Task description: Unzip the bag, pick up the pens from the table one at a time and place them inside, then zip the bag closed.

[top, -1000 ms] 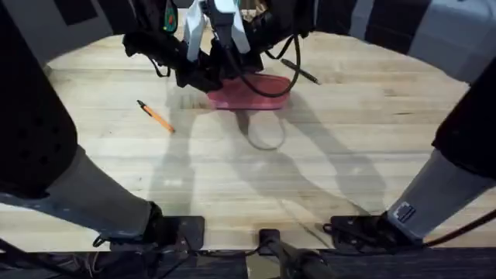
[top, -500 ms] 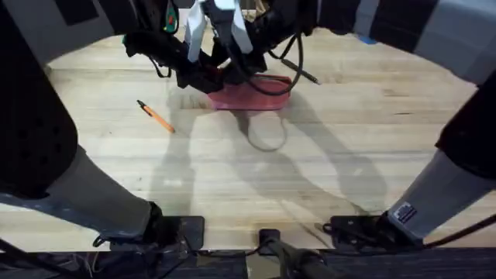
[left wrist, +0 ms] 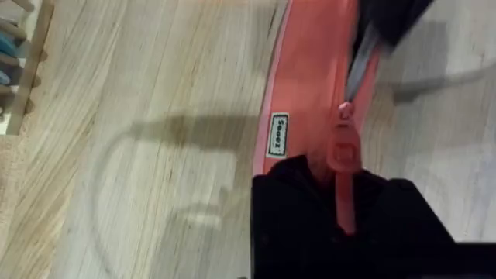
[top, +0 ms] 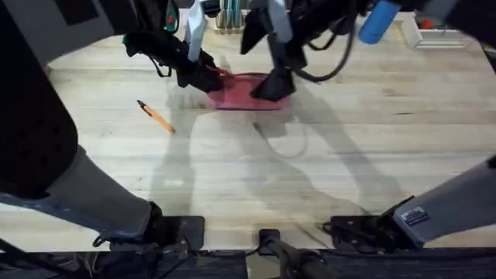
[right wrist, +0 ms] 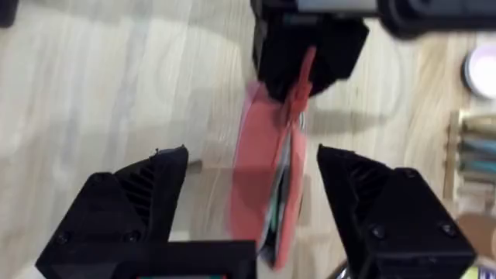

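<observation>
- Swinging rightward since a second ago, the right pincer (top: 273, 84) is hovering wide open over the pink pouch (top: 249, 91), upper centre of the table (top: 349, 155).
- Left pincer (top: 208, 77) is clamping the pouch's end.
- Orange pen (top: 156, 116) is lying left, apart.

Table (top: 349, 139): light wooden planks with pale grain, straight far edge. Lying on it: pink pouch (top: 246, 91) near the far middle, flat on the wood; orange pen (top: 156, 116) with a black tip, well apart from the pouch toward the left, lying at a slant. At the far edge, a wooden holder (top: 225, 28) with teal pens standing upright.
</observation>
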